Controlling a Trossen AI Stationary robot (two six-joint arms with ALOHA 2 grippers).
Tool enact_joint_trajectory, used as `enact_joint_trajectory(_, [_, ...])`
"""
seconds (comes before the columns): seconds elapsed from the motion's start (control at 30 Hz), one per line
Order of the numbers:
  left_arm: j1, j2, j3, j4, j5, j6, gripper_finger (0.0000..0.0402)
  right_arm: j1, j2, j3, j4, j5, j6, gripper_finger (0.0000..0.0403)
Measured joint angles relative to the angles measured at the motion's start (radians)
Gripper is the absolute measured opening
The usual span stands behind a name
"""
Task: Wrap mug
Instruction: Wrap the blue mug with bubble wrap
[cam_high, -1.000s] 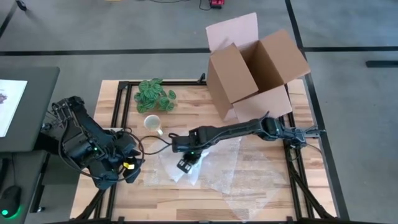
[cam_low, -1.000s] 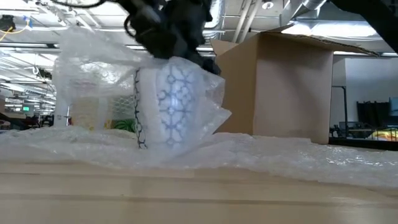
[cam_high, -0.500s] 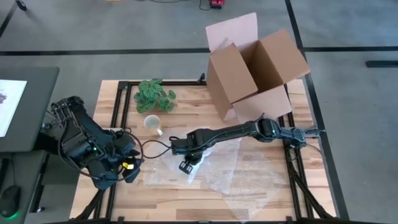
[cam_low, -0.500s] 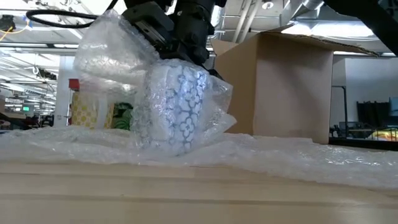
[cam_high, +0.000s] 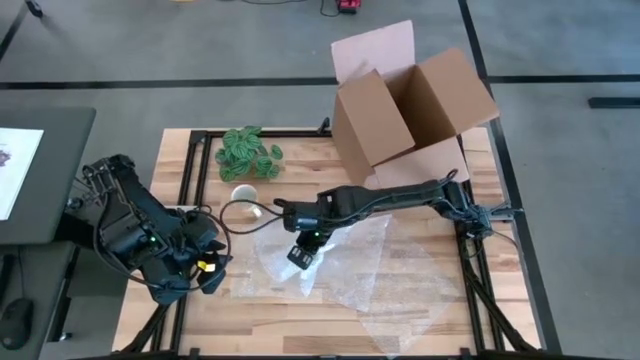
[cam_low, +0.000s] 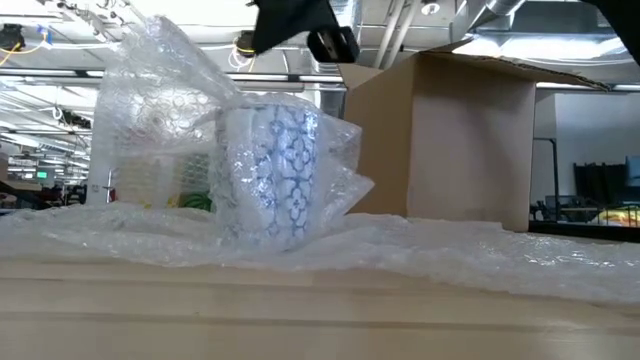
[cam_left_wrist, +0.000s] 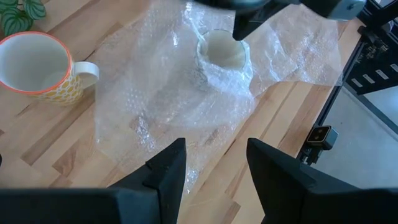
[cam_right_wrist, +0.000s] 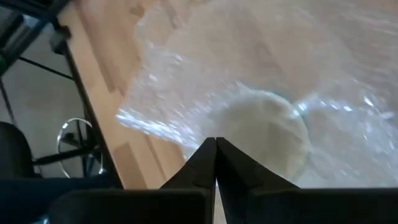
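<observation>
On the bubble wrap sheet (cam_high: 340, 268) our blue-patterned mug (cam_low: 268, 175) stands upright, half swaddled. Our right gripper (cam_right_wrist: 215, 163) hovers just above its rim, fingers pressed together, holding nothing. Next we judge the loose flap needs tucking around. Left gripper (cam_left_wrist: 211, 167) waits agape, empty.

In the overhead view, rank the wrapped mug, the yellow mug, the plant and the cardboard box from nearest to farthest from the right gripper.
From the right gripper:
1. Wrapped mug, directly beneath it.
2. Yellow mug, toward the left arm.
3. Plant, past the yellow mug at the far edge.
4. Cardboard box, far right corner.
</observation>
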Motion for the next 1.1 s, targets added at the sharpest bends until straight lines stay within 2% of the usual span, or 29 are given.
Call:
enact_joint_trajectory(0.2, [0.0, 0.0, 0.0, -0.001, -0.013, 0.0, 0.0152, 0.012, 0.091, -0.001, 0.062, -0.003, -0.012, 0.0])
enact_joint_trajectory(0.63, [0.0, 0.0, 0.0, 0.004, -0.027, -0.006, 0.0152, 0.01, 0.257, 0.007, -0.056, 0.002, -0.032, 0.0])
enact_joint_trajectory(0.77, [0.0, 0.0, 0.0, 0.009, -0.027, -0.007, 0.0152, 0.011, 0.258, 0.005, -0.077, 0.004, -0.042, 0.0])
enact_joint_trajectory(1.1, [0.0, 0.0, 0.0, 0.027, -0.025, -0.008, 0.0152, 0.005, 0.091, -0.003, -0.103, -0.02, -0.043, 0.0])
